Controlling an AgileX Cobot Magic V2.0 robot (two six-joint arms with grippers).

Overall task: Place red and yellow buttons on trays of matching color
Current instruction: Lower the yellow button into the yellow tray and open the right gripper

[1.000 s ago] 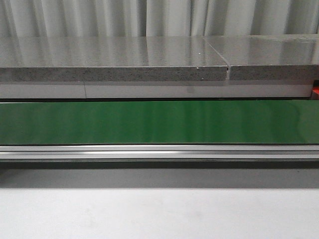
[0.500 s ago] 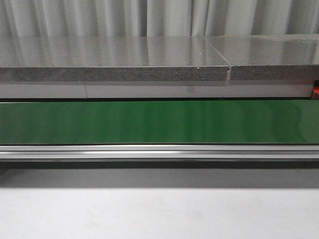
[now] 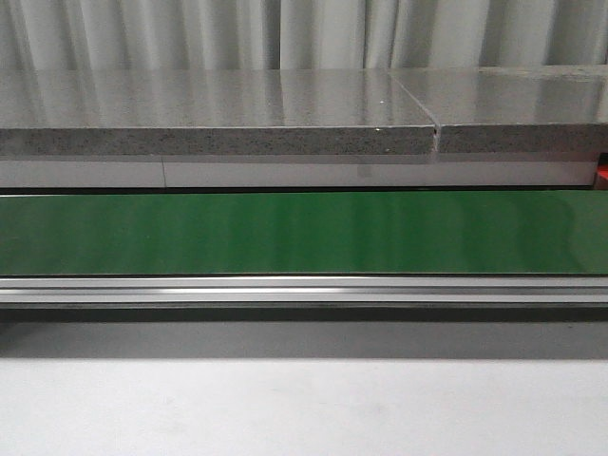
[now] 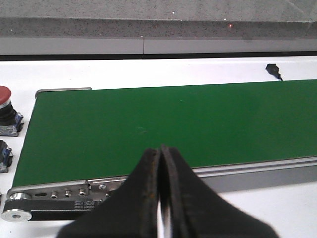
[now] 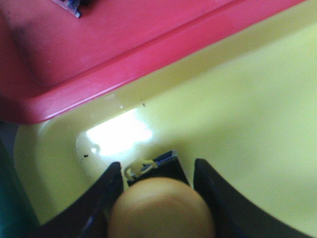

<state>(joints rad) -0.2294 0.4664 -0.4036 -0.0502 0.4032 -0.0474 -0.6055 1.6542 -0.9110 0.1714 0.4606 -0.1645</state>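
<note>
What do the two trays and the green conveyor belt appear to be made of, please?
The yellow tray and the red tray look like moulded plastic: rounded rims, uniform colour, and a bright glare patch on the yellow floor suggesting a glossy finish. The green belt looks like smooth rubber or PVC, with a soft sheen and no visible weave; the exact material cannot be told.

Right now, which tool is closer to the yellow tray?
Right. The right tool sits just over the yellow tray, a yellow button between its fingers. The left tool hangs shut in front of the green conveyor belt.
</note>
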